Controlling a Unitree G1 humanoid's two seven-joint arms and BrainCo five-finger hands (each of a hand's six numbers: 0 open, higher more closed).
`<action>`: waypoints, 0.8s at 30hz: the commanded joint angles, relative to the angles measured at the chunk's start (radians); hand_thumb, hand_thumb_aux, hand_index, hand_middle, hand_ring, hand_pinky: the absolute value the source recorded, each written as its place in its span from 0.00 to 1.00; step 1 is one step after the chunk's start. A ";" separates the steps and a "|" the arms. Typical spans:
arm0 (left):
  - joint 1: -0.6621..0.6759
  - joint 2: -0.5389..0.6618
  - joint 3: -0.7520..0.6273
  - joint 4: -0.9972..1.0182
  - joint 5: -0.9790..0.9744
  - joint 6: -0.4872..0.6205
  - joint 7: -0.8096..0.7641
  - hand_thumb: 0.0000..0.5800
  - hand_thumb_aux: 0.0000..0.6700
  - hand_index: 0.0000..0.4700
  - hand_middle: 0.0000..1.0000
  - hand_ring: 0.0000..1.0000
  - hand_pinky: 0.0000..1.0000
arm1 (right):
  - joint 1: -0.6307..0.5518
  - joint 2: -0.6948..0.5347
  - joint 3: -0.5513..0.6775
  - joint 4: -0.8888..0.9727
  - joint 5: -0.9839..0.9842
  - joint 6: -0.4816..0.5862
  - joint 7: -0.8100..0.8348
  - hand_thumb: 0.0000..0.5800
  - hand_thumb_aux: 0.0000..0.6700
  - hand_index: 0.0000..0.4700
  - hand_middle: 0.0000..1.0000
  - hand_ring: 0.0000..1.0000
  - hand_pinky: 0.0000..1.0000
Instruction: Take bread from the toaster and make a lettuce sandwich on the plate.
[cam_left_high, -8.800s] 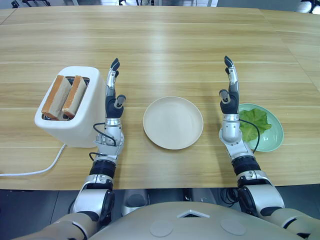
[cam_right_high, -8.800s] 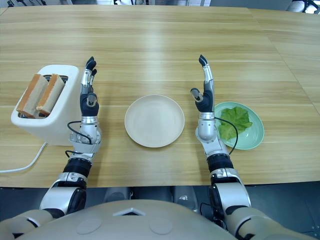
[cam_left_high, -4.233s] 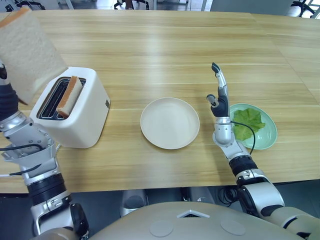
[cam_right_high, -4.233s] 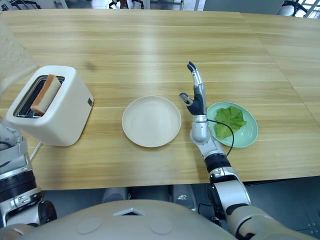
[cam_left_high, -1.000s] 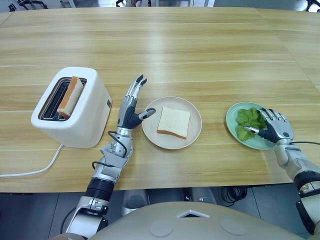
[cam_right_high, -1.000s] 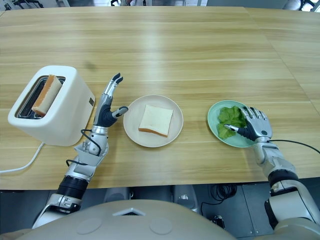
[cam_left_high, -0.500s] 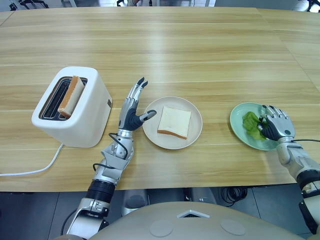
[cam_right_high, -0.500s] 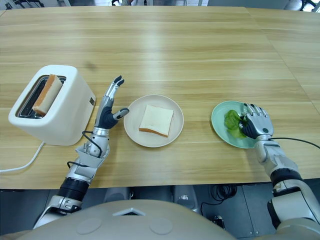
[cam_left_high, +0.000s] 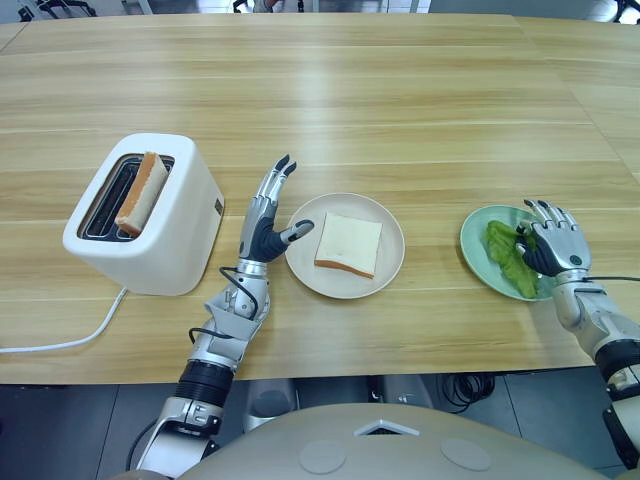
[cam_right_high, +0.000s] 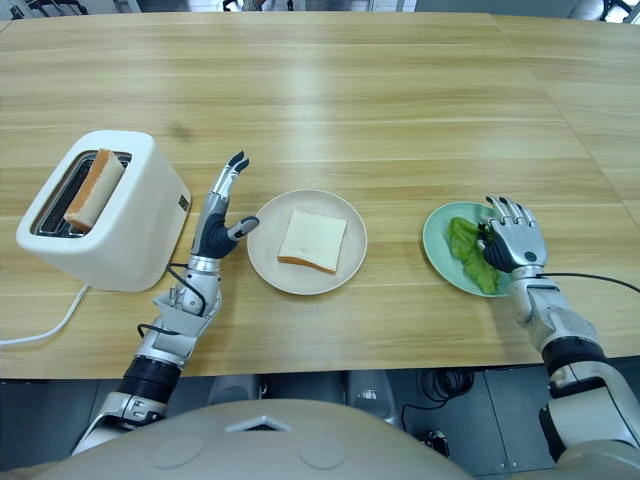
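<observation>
The right hand (cam_left_high: 555, 247) is mostly open at the lettuce (cam_left_high: 507, 260) over the green dish (cam_left_high: 475, 240). The left hand (cam_left_high: 262, 218) is spread wide and holds nothing, between toaster (cam_left_high: 180, 235) and plate (cam_left_high: 385, 270). Bread (cam_left_high: 348, 244) lies on the plate.

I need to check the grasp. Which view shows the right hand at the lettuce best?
The right eye view: the right hand sits well inside the frame, its fingers mostly open at the lettuce over the green plate. The left eye view shows the same hand, nearer the picture's right edge.
</observation>
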 joint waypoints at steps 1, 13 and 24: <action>0.003 -0.002 0.009 0.003 -0.011 -0.002 0.003 0.00 0.00 0.00 0.00 0.00 0.00 | 0.038 -0.025 -0.038 -0.136 0.013 -0.009 -0.009 1.00 1.00 0.98 0.00 0.00 0.00; -0.009 -0.021 -0.003 0.025 -0.006 -0.009 0.014 0.00 0.00 0.00 0.00 0.00 0.00 | 0.044 0.033 -0.045 -0.444 -0.024 -0.021 0.054 1.00 1.00 0.98 0.00 0.00 0.00; -0.027 -0.020 0.003 0.047 0.000 -0.020 0.027 0.00 0.00 0.00 0.00 0.00 0.00 | -0.170 0.250 0.129 -0.371 -0.127 -0.137 0.108 1.00 1.00 0.98 0.00 0.00 0.00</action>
